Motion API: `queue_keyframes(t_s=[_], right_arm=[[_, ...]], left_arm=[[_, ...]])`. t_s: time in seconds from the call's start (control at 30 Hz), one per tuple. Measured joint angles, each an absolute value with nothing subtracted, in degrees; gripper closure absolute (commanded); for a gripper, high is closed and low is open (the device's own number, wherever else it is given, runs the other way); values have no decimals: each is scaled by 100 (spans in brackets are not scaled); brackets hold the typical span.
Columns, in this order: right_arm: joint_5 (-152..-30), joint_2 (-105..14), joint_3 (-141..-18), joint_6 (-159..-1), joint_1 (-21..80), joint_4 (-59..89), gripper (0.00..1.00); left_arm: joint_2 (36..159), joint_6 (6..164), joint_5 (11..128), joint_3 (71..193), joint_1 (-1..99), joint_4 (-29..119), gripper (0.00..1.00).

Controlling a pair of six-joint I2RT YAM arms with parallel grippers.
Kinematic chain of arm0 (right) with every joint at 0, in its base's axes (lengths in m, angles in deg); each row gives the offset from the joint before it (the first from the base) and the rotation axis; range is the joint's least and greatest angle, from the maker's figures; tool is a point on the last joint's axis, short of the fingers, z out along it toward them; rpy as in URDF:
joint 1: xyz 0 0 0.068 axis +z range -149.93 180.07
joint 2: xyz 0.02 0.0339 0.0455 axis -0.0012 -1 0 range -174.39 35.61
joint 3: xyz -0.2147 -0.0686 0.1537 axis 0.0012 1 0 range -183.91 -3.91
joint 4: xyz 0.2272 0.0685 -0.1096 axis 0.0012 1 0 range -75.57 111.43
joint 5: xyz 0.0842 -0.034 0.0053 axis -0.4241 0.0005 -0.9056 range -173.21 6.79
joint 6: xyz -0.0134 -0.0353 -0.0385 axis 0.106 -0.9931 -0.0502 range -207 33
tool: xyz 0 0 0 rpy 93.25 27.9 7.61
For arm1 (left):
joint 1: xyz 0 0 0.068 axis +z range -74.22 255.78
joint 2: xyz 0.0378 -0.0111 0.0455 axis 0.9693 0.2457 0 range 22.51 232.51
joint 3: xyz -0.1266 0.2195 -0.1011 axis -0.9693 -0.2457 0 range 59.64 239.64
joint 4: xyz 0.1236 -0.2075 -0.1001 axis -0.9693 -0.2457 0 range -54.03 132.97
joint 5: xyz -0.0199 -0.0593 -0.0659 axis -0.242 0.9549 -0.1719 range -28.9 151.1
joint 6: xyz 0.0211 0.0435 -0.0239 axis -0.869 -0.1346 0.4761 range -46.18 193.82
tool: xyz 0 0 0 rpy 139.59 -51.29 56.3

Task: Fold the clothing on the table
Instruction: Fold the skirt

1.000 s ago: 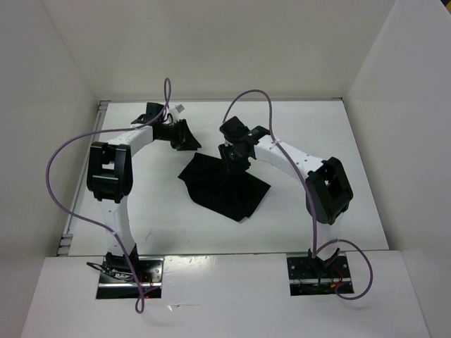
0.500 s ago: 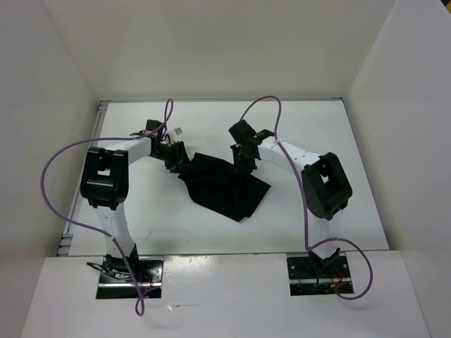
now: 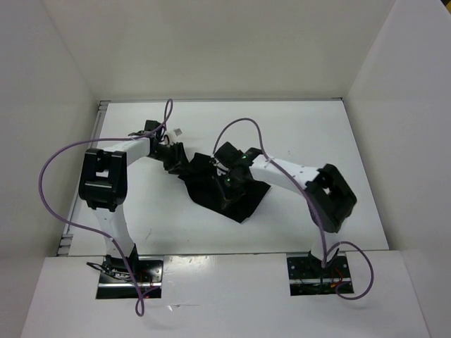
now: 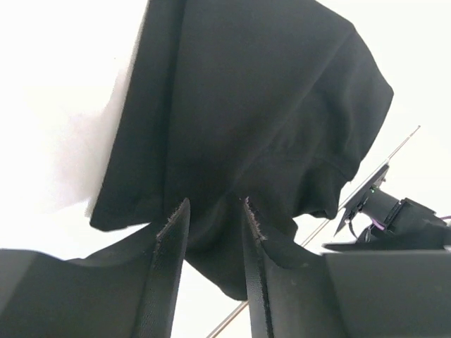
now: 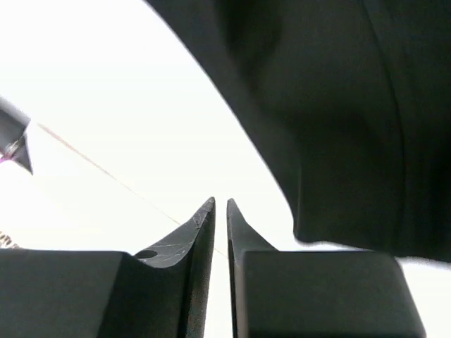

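Since a second before, both arms had closed in: left gripper moved from the bare table to the far-left corner of the clothing; right gripper came nearer, from the far edge to over the cloth's middle.

Top external view:
- Clothing: black and rumpled, lying at mid-table between the two arms.
- Left gripper: at the cloth's far-left corner.
- Right gripper: black against black cloth, so neither jaw gap could be read from this view.

Left wrist view:
- Left gripper: fingers stood clearly apart.
- Clothing: a lower fold sat in the gap between the fingers, not pinched. The rest spread beyond the tips over white table.
- Part of the other arm showed at right.

Right wrist view:
- Right gripper: fingers drawn almost together, with only a thin slit between them. White table showed through the slit, and nothing was held.
- Clothing: filled the upper right, clear of the tips.
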State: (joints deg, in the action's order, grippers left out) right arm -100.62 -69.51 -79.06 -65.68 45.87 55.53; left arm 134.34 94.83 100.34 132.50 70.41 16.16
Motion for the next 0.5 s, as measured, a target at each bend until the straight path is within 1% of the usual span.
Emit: queue_keyframes(t_s=[0.07,0.13,0.2,0.23,0.27,0.37,0.5], right_arm=[[-10103,-6452,-7852,-6616,4541,5818,82],[-10070,-5985,-7861,-6614,4405,5890,73],[-9928,-5712,-7865,-6572,4206,5898,67],[-9830,-5653,-7865,-6522,4082,5898,60],[-9716,-5637,-7865,-6435,3922,5896,58],[-9332,-5709,-7843,-6127,3444,5855,54],[-8827,-5749,-7635,-5641,3044,5772,53]], left_arm=[[13353,9472,10032,13250,7056,1568,55],[13248,9472,10034,13250,7074,1533,55],[13167,9470,10041,13292,7089,1487,55],[13148,9470,10045,13329,7100,1474,55],[13141,9468,10069,13377,7107,1463,54],[13141,9481,10098,13491,7137,1474,53],[13217,9523,10080,13683,7153,1537,53]])
